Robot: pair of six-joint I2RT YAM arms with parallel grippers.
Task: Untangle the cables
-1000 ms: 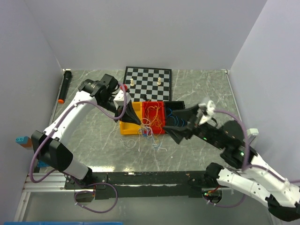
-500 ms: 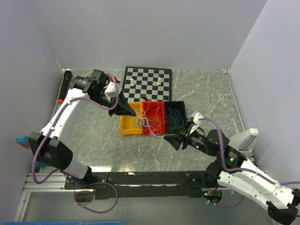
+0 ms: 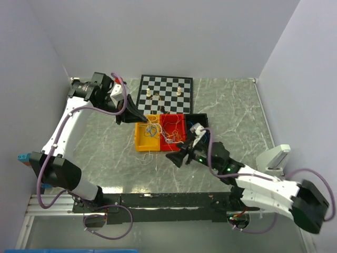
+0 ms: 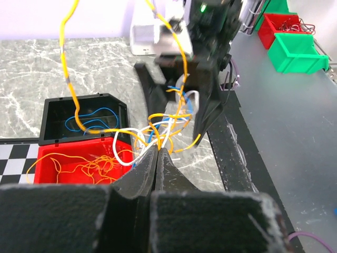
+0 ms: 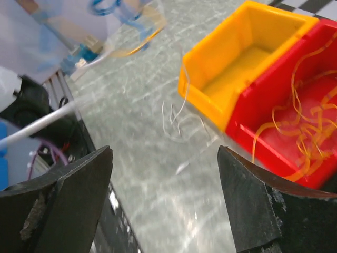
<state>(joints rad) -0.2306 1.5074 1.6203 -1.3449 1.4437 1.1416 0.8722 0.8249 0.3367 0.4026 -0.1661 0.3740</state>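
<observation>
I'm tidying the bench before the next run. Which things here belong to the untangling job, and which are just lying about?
Job: cables, held by the shut left gripper; open right gripper; red bin, black bin, yellow bin, probably for sorting.
Lying about: chessboard, chess pieces, blue block.
</observation>
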